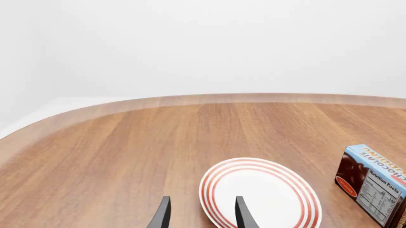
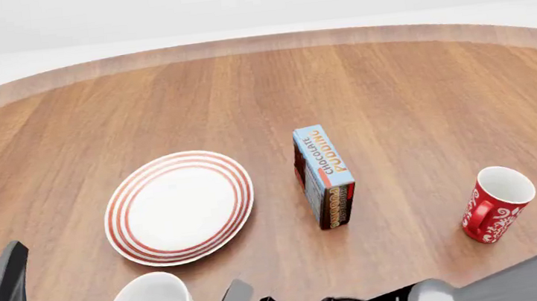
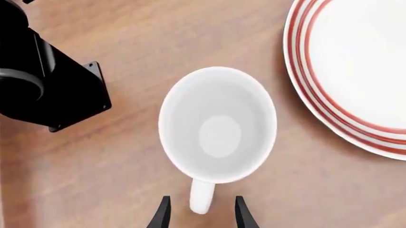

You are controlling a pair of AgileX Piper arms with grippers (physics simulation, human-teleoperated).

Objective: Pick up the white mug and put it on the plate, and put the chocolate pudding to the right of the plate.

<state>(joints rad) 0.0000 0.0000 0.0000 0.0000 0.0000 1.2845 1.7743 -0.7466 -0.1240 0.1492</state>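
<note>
The white mug (image 3: 217,124) stands upright on the wooden table (image 2: 411,83), mouth up, near the table's front edge and just in front of the plate (image 2: 179,207) without touching it. In the right wrist view its loop handle (image 3: 201,197) points straight back toward the right gripper (image 3: 200,213), whose two dark fingertips stand apart on either side of the handle's end, not closed on it. The left arm's black body (image 3: 44,85) sits just beside the mug on the side away from the plate. The left gripper (image 1: 201,213) hangs to the left of the plate, its fingers parted with nothing between them. The chocolate pudding (image 2: 324,174) carton stands on a long narrow side to the right of the plate, a clear gap between them, its long axis running away from the arms and its light blue lettered face turned upward. A red mug (image 2: 494,204) with white pattern stands well off to the right, handle facing left.
</note>
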